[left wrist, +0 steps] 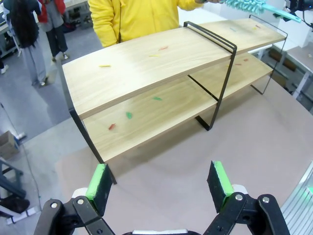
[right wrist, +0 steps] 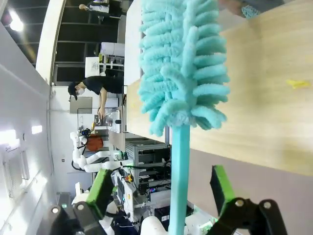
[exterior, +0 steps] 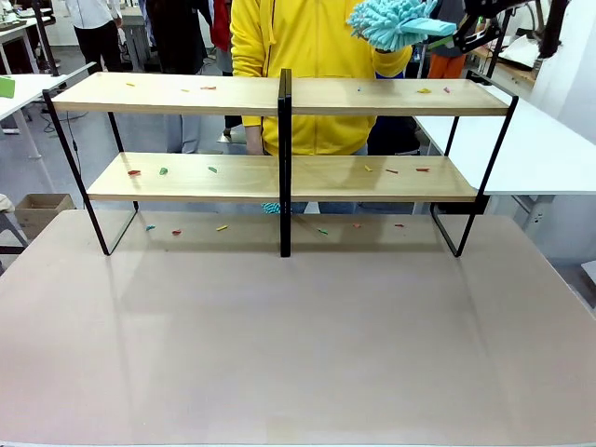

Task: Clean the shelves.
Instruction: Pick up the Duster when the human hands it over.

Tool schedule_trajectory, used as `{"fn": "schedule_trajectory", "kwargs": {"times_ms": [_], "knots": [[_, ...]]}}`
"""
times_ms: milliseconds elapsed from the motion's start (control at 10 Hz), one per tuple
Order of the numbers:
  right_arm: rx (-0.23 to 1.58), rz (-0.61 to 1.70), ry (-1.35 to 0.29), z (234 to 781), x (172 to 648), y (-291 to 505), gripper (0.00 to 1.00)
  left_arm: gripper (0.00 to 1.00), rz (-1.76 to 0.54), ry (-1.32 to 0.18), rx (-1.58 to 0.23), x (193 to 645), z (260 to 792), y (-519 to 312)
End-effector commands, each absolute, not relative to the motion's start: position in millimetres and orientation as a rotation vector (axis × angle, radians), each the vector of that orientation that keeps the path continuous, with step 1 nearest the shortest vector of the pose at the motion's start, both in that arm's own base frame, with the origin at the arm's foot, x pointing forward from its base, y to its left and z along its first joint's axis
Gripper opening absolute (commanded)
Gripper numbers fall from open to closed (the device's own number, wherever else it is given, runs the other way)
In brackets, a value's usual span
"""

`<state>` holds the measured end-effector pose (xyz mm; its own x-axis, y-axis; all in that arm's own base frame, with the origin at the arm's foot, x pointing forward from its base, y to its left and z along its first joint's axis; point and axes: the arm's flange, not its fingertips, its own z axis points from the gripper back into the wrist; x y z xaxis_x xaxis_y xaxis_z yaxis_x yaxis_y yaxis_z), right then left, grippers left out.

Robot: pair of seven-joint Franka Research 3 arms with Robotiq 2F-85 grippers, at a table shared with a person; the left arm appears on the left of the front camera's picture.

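Straddles duster [right wrist: 183, 63] handle with right pincer [right wrist: 160, 190] spread, unclenched; holds left pincer [left wrist: 160, 183] released above worktop [exterior: 298, 345]. Risks dropping duster onto littered shelves [exterior: 186, 93], standing across worktop's far side, unless clenched first.

Black left end effector [left wrist: 159, 172], green pads [left wrist: 99, 182]

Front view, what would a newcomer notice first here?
The fluffy turquoise microfibre duster, raised at top right above the two-tier light-wood shelves in a black metal frame, its handle lying between the right hand's open fingers. Next, the small coloured scraps scattered over both boards.
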<state>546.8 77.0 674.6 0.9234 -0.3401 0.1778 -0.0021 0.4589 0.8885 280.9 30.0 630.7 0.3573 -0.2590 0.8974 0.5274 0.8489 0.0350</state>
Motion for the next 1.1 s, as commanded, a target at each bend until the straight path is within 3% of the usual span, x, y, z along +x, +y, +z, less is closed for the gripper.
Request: {"fn": "schedule_trajectory", "kwargs": {"times_ms": [0,100,200,300,500,700,800,900,1000], "knots": [[1.074,-0.232,-0.311,676.1,554.1,74.8,1.0,1.0,-0.506,-1.094,-0.275,281.3,630.5,29.6],[1.071,-0.217,-0.329,674.6,551.0,76.5,1.0,1.0,-0.506,-1.094,-0.275,281.3,630.5,29.6],[1.072,-0.206,-0.354,675.6,549.5,76.5,0.81,1.0,-0.506,-1.094,-0.275,281.3,630.5,29.6],[1.067,-0.203,-0.342,675.7,548.7,76.6,0.44,1.0,-0.506,-1.094,-0.275,281.3,630.5,29.6],[1.065,-0.206,-0.34,675.5,547.8,76.3,0.0,1.0,-0.506,-1.094,-0.275,281.3,630.5,29.6],[1.062,-0.21,-0.345,674.3,547.3,75.0,0.0,1.0,-0.506,-1.094,-0.275,281.3,630.5,29.6],[1.06,-0.213,-0.346,673.5,547.4,74.6,0.08,1.0,-0.506,-1.094,-0.275,281.3,630.5,29.6],[1.059,-0.215,-0.345,672.7,547.7,74.1,0.0,1.0,-0.506,-1.094,-0.275,281.3,630.5,29.6],[1.058,-0.212,-0.347,671.8,548.2,73.5,0.0,1.0,-0.506,-1.094,-0.275,281.3,630.5,29.6]]}}
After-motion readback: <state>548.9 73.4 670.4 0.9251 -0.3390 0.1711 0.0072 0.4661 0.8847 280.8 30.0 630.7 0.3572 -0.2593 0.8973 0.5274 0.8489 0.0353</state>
